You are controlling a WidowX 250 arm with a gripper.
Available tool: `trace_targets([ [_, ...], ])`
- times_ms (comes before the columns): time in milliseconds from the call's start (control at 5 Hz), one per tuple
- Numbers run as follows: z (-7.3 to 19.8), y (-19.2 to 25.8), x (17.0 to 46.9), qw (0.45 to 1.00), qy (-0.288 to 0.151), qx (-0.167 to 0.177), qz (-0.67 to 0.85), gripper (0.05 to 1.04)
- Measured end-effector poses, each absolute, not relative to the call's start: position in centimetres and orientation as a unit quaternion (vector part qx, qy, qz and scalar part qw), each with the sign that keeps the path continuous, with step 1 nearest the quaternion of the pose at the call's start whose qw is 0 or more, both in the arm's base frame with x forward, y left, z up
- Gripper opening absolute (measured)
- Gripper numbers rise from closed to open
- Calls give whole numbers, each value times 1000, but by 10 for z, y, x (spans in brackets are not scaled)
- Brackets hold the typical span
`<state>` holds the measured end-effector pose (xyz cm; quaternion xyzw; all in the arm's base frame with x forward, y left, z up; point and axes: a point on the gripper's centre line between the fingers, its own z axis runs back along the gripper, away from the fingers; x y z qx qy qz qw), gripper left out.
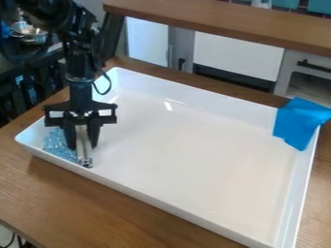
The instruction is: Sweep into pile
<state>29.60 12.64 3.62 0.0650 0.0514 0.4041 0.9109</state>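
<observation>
Sweep job looks nearly done, pile's in the corner
So the clear blue bits [57, 145] I can make out are all bunched in the left corner of the white tray [194, 216], over on the robot's side of the blue sheet [298, 121]. Hand [82, 147] is pinching a pale upright tool [83, 145], its foot down right beside the bits. I'd call it mostly swept: they're together, just kinda spread thin along the wall. What's left is probably a nudge or two to tighten the heap, though how much hides behind the hand, I can't tell.
</observation>
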Motion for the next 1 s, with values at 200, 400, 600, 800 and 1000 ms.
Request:
trace_targets([
  [200,40,121,298,923,19,101,370,383],
  [400,43,101,301,931,24,89,354,383],
  [600,61,67,317,935,28,56,350,383],
  [800,83,37,333,936,31,40,349,383],
  [1000,87,-8,349,934,48,50,351,383],
])
